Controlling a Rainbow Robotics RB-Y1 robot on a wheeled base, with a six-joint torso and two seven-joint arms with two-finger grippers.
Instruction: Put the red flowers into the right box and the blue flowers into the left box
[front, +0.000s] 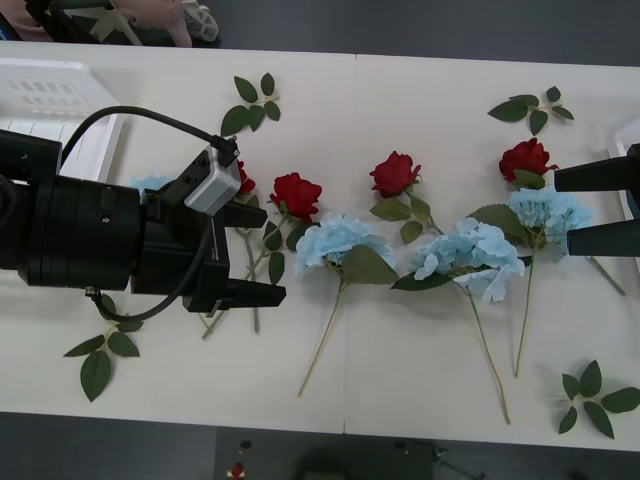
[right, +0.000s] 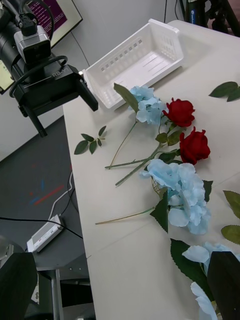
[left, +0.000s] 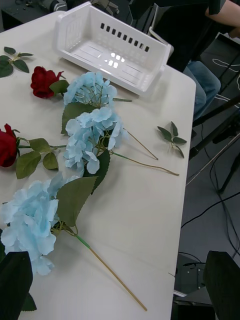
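With roses (front: 296, 192) and blue flowers (front: 338, 240) overlapping, the released left claw (front: 254, 255) could snag both; the right claw (front: 600, 207) is released too.

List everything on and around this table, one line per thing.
table: one, white, under everything
left box: one, translucent white, slotted, on the table's far left corner
right box: one, white, at the table's right end
red flowers: four, dark red, in a row across the middle, the leftmost partly behind the left tool
blue flowers: four, pale blue, just nearer than the roses, the leftmost mostly hidden by the left arm
leaf sprigs: four, green, loose, two far, two near
left tool: one, black, open, over the leftmost stems
right tool: one, black, open, beside the rightmost blue flower
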